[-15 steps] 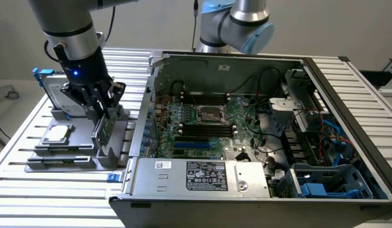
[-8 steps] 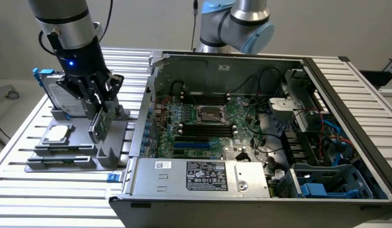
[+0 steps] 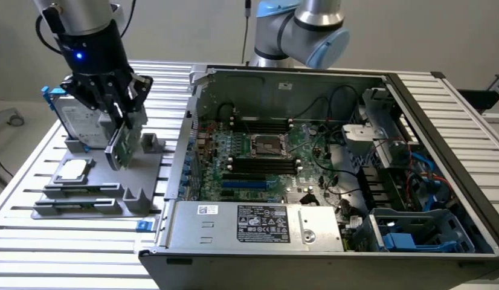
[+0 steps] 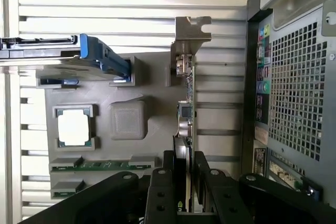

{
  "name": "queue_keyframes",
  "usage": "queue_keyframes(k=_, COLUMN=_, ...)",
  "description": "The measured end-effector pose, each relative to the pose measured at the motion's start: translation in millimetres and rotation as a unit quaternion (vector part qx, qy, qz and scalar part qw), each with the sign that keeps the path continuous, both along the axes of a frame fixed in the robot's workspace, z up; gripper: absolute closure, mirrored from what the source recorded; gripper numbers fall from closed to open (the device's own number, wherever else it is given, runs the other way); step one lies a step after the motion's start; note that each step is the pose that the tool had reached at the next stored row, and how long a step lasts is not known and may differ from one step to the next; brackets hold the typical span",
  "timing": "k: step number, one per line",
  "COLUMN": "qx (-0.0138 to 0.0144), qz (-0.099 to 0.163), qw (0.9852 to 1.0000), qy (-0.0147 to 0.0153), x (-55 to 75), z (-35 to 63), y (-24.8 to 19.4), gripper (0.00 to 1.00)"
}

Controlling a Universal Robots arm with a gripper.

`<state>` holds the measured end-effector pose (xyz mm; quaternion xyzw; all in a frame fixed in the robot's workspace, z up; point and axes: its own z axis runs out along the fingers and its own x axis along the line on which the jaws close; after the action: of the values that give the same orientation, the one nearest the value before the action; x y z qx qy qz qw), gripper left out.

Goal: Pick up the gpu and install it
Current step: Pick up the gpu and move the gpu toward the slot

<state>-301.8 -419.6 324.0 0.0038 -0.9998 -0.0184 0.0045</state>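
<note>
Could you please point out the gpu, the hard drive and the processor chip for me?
gpu (image 3: 121,147): exterior view, on its green circuit board face.
hard drive (image 3: 75,119): exterior view, on its silver side.
processor chip (image 4: 73,128): wrist view, on the middle of its metal lid.

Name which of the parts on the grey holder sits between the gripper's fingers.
The green graphics card, standing on edge: the gripper clamps it. The hard drive, processor and memory sticks sit untouched beside it.
</note>
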Motion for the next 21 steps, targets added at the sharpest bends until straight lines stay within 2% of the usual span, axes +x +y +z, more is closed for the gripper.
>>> queue_keyframes(k=6, qx=0.0002, qz=0.0, qw=1.0, qy=0.0, x=0.8, z=27.4, y=-0.4, gripper=0.73)
queue_keyframes(k=10, qx=0.0019, qz=0.0, qw=1.0, qy=0.0002, x=7.0, z=45.5, y=-0.7, gripper=0.73)
queue_keyframes(k=21, qx=0.0067, qz=0.001, qw=1.0, qy=0.0053, x=51.6, z=95.5, y=-2.9, gripper=0.73)
